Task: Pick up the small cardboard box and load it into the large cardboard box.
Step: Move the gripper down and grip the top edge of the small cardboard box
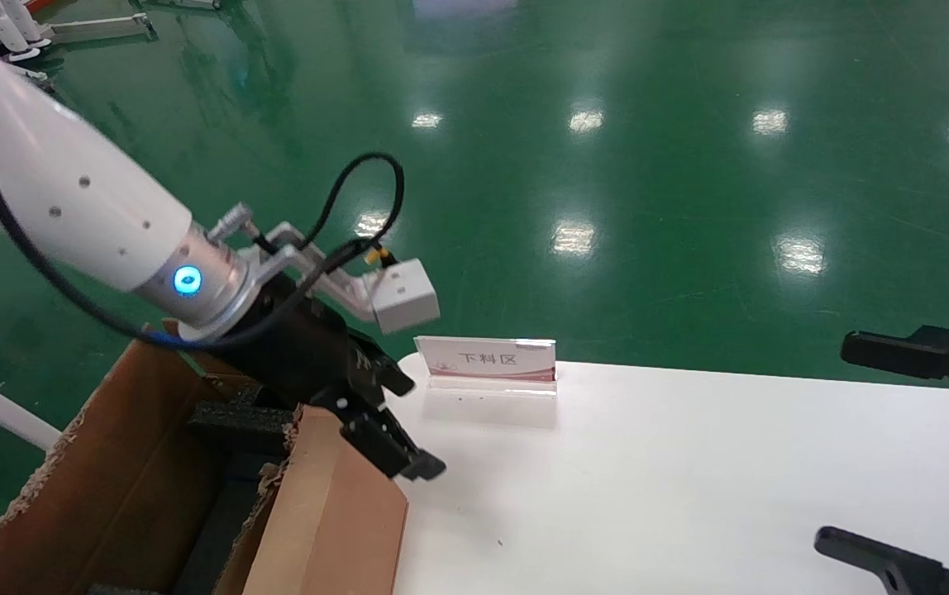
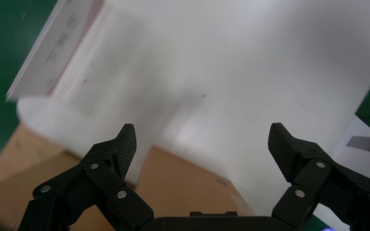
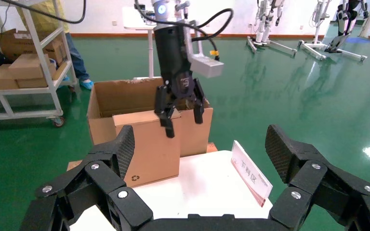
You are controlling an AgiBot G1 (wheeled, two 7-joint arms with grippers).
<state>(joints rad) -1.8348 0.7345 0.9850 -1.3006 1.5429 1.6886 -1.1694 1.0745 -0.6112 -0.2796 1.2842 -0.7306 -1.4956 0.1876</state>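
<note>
The left gripper (image 1: pixel 388 426) hangs with its fingers (image 1: pixel 408 463) spread wide and nothing between them, beside the small box's corner, fingertips below its top edge; the right wrist view shows that box (image 3: pixel 147 147) standing upright at the tabletop's (image 1: pixel 689 479) edge, seemingly leaning against the big box (image 3: pixel 125 98) behind it, though true contact cannot be told; the left gripper (image 3: pixel 179 108) there is beside the small box near its corner; the step in hand, by my judgement, is the grasp, since the small box is not yet held and not yet inside the big box (image 1: pixel 111 471); to do it well the left gripper should centre itself along the top edge rather than near the corner, so the box does not swing when lifted; it should drop until the pads reach well past the edge onto the flat faces, then close squarely across the thin dimension; smooth card may slip, so a deep bite is wiser than a fingertip pinch; the lift should go straight up before any move over the ragged flap, else the lower edge may catch on it; the sign (image 1: pixel 487 364) stands near on the tabletop and should be kept clear of; the right gripper (image 1: pixel 879 450) waits at the tabletop's far side, fingers open and holding nothing.
</note>
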